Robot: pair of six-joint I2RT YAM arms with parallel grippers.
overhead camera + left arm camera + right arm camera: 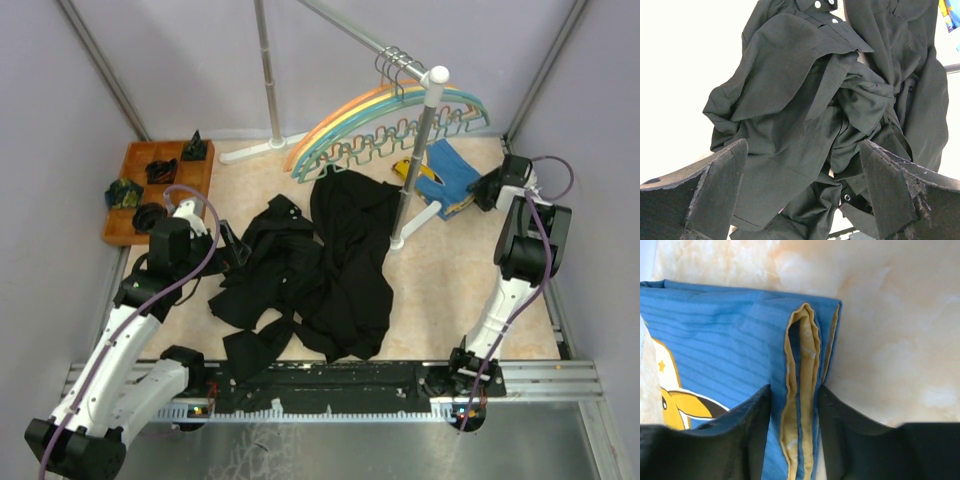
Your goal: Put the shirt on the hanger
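Step in hand: we judged the task barely begun; the shirt lay crumpled on the table, just beside other black clothes, and we could not fix their boundary.
Hanger: the orange hanger hung on the rail among teal and yellow ones, well apart from the shirt.
Left gripper: we saw its fingers spread wide, holding nothing, facing the black heap.
Right gripper: its fingers pinched a folded edge of the blue-and-yellow garment.
Next move: we reckoned the right would need to release that garment, and the left to find the shirt's collar.
Surface: a pale marbled tabletop.
Room: lilac walls enclosed us; an orange tray of small dark items sat far left.
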